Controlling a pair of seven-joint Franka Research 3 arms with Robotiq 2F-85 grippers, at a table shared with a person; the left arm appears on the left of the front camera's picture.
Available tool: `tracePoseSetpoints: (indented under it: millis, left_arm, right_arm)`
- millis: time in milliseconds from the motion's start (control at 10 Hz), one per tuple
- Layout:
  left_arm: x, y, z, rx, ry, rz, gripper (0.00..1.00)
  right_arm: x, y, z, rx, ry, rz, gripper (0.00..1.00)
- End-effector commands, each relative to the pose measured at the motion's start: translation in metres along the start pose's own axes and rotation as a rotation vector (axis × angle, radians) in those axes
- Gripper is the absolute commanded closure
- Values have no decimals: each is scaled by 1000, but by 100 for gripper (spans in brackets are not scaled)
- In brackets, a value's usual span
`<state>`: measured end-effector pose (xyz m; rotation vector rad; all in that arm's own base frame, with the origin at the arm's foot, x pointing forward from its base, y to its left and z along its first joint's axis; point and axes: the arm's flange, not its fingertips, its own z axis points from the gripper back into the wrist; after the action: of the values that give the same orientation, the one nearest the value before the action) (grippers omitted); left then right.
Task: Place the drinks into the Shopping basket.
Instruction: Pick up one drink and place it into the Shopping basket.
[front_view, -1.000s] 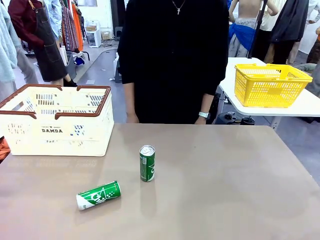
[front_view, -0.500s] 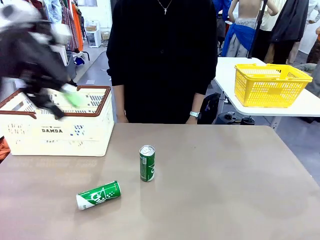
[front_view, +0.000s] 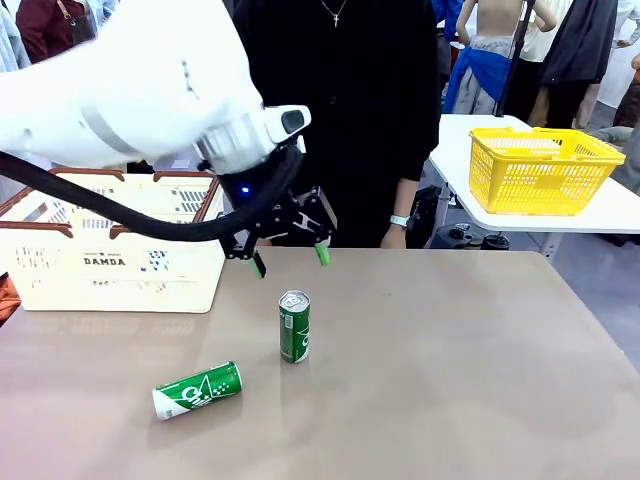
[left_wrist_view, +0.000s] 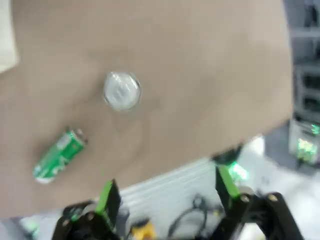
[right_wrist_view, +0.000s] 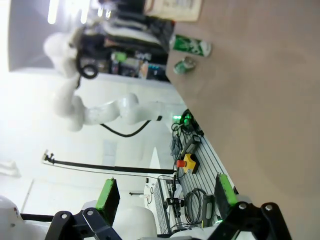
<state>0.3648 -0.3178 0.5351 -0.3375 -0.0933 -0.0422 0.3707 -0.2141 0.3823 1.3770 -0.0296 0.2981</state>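
Cylinders, slim glossy green, on smooth table (front_view: 480, 370): upright can (front_view: 294, 326), fallen can (front_view: 197, 390). Swung in from slotted basket (front_view: 110, 255) since earlier: left gripper (front_view: 290, 260), spread wide, empty; right gripper (right_wrist_view: 166, 192) wide, empty

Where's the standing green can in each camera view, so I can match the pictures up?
Front view: standing green can near the middle of the table.
Left wrist view: upper left of centre, seen from above as a round silver top.
Right wrist view: small, near the top, about mid-width.
Shared landmark: the lying green can close by.
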Motion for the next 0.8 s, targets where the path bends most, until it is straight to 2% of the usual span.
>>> tracePoseSetpoints:
  millis: [0,100,200,500,600,700]
  left_arm:
    - [9,3,-3,79,-94,73,0]
    - [12,4,4,78,-73,17,0]
    - [10,3,-6,23,-65,50,0]
    - [10,3,-6,23,-65,50,0]
    - [11,2,-6,32,-68,33,0]
    - [12,1,-31,123,-100,51,0]
  right_arm:
    - [0,4,-3,-13,-5,-23,0]
    - [0,4,-3,-13,-5,-23,0]
    - [0,4,-3,-13,-5,-23,0]
    - [0,4,-3,-13,-5,-23,0]
    - [0,4,-3,-13,-5,-23,0]
    - [0,4,-3,-13,-5,-23,0]
